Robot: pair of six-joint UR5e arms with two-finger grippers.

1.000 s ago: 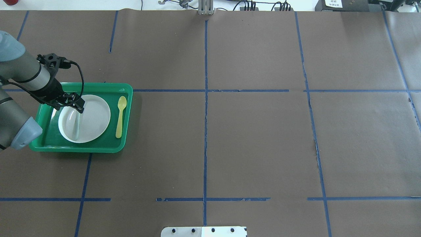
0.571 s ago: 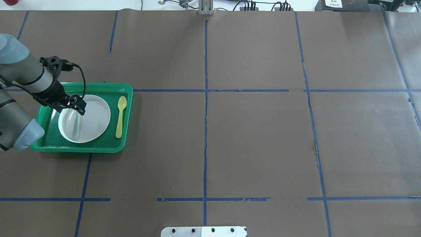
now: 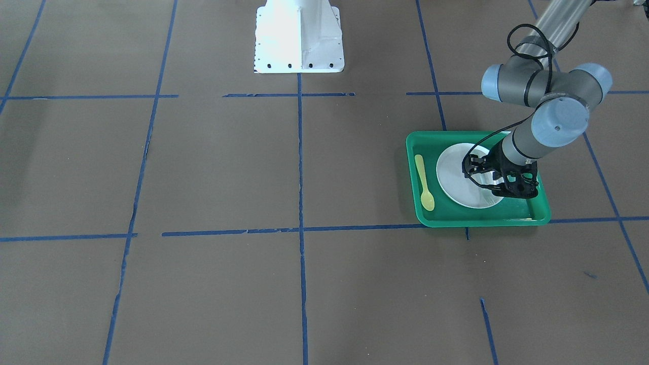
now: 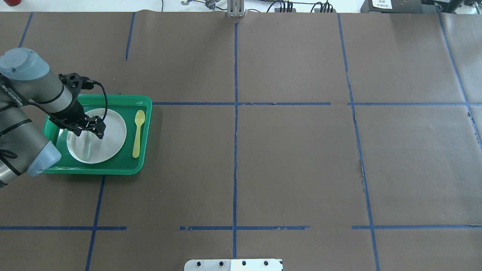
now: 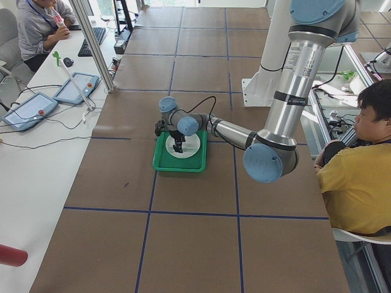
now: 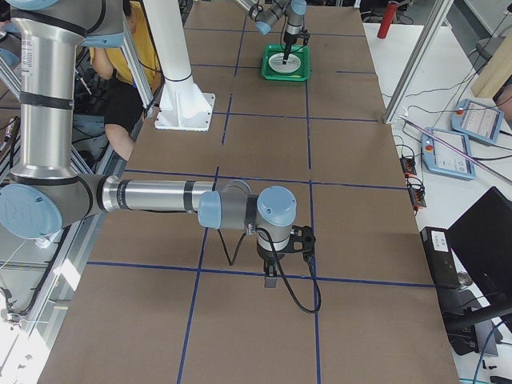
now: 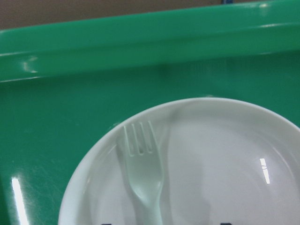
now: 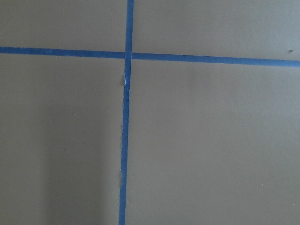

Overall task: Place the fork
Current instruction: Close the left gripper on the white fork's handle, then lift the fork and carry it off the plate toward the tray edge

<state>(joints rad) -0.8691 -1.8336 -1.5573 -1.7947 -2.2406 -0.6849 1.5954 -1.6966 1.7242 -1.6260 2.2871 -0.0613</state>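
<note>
The pale translucent fork (image 7: 143, 173) lies on the white plate (image 4: 113, 131) in the green tray (image 4: 146, 113), tines toward the tray's far rim. In the overhead view the fork's handle (image 4: 86, 148) shows on the plate's left part. My left gripper (image 4: 90, 132) hangs over the plate above the fork, jaws open, holding nothing. In the left wrist view two dark fingertip edges show wide apart at the bottom, either side of the handle. My right gripper (image 6: 270, 282) shows only in the exterior right view, far from the tray; it is empty, but I cannot tell whether it is open.
A yellow plastic spoon (image 4: 138, 133) lies in the tray to the right of the plate, also seen in the front view (image 3: 423, 182). Brown paper with blue tape lines (image 4: 235, 150) covers the table. The robot's white base (image 3: 298, 35) stands at mid-table.
My left arm has swung so that the gripper moved a little right and nearer over the plate. The fork and the spoon have stayed in place.
</note>
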